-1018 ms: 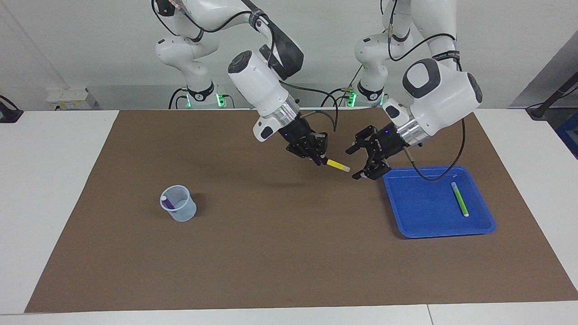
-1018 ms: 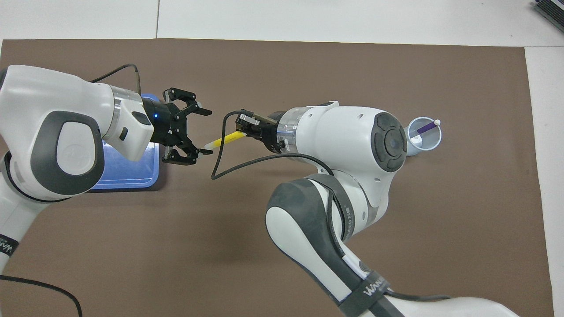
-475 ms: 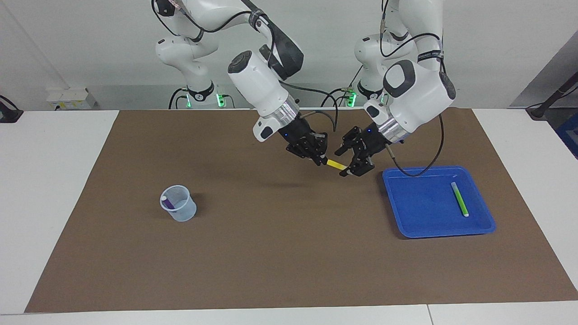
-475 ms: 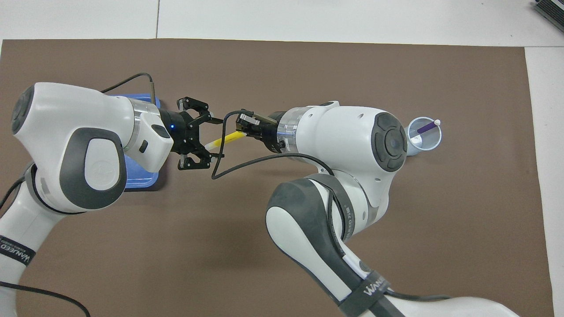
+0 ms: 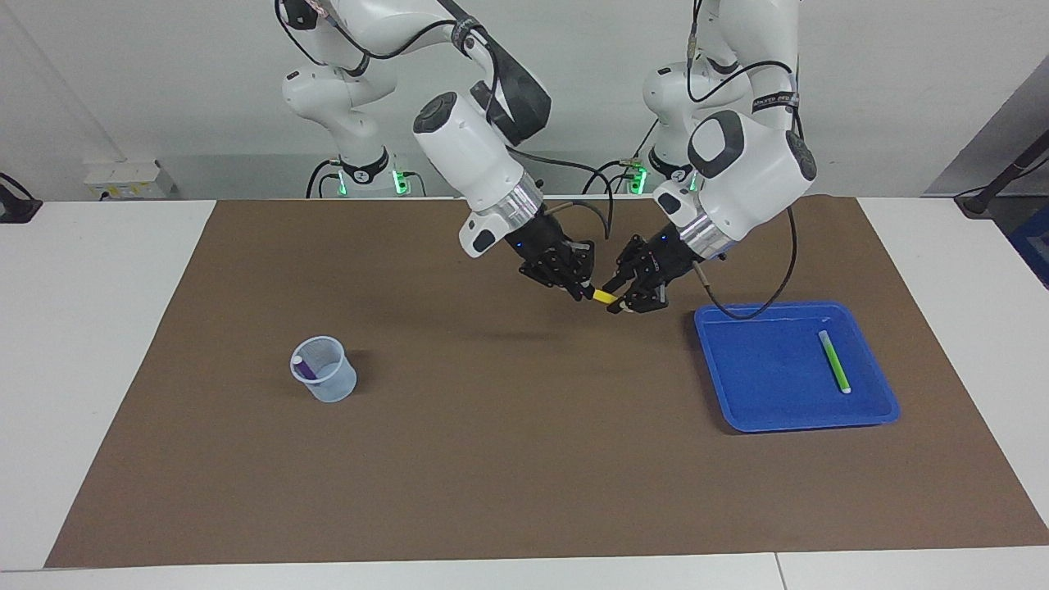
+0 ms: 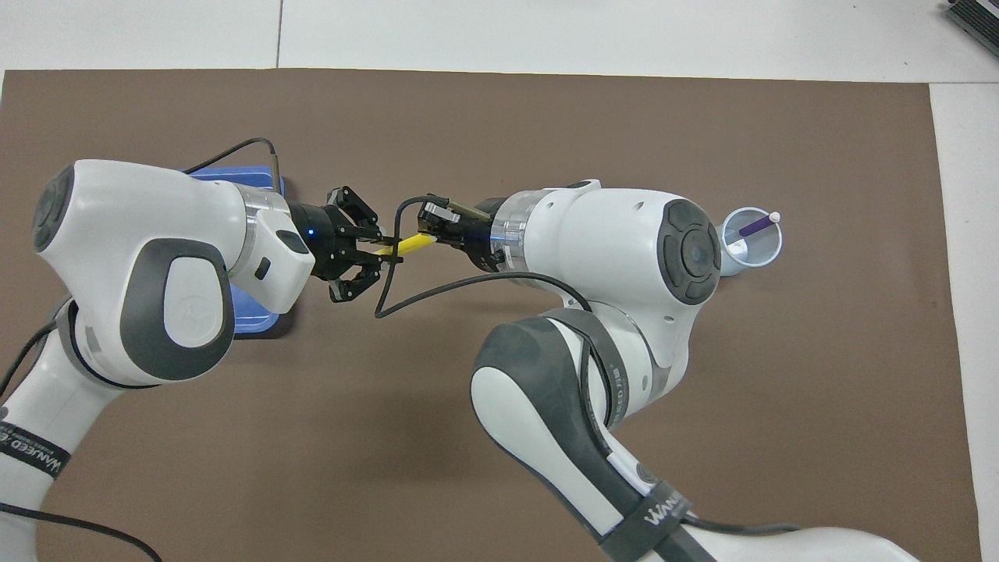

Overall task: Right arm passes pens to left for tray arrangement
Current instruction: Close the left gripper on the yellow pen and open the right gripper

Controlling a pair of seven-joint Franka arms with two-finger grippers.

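Facing view
Right end effector (image 5: 584,292): raised over the brown mat (image 5: 492,459), clamped on one end of the yellow pen (image 5: 605,297).
Left end effector (image 5: 624,306): fingertips closing on the pen's other end, at 4 o'clock from the right one.
Blue tray (image 5: 737,410): toward the left arm's end of the bench (image 5: 82,328).
Green pen (image 5: 834,361): flat in the tray, about 4 o'clock from the yellow pen.
Translucent cup (image 5: 324,369): toward the right arm's end, purple pen (image 5: 301,367) leaning inside.

Overhead view
Yellow pen (image 6: 404,245): bridging both end effectors, left (image 6: 380,251) at 8 o'clock of right (image 6: 431,236).
Tray (image 6: 257,184): mostly hidden under the left arm.
Purple pen (image 6: 757,226): in the cup (image 6: 761,254), white tip toward 2 o'clock.
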